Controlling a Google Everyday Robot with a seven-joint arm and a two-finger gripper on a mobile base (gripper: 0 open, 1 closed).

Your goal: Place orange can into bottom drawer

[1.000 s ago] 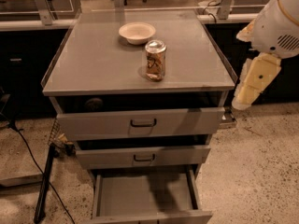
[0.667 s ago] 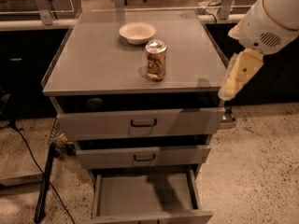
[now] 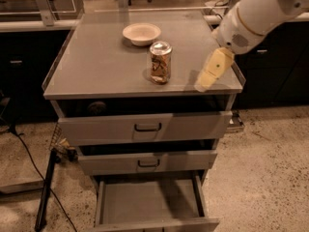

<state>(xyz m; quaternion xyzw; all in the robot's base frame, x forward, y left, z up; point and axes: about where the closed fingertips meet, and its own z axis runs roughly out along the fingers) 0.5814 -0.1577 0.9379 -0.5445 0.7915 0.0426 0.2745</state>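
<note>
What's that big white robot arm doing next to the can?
The robot is trying to put the orange can into the bottom drawer. Right now the can stands upright on the cabinet top, in front of a white bowl. The gripper hangs over the right side of the top, beside the can but not touching it. The bottom drawer is pulled open, ready for it.

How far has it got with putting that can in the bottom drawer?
Done: the bottom drawer stands pulled open. In hand: the gripper hovers over the cabinet top, right of the orange can, not touching it. Left: grasping the can and lowering it into the drawer.
</note>
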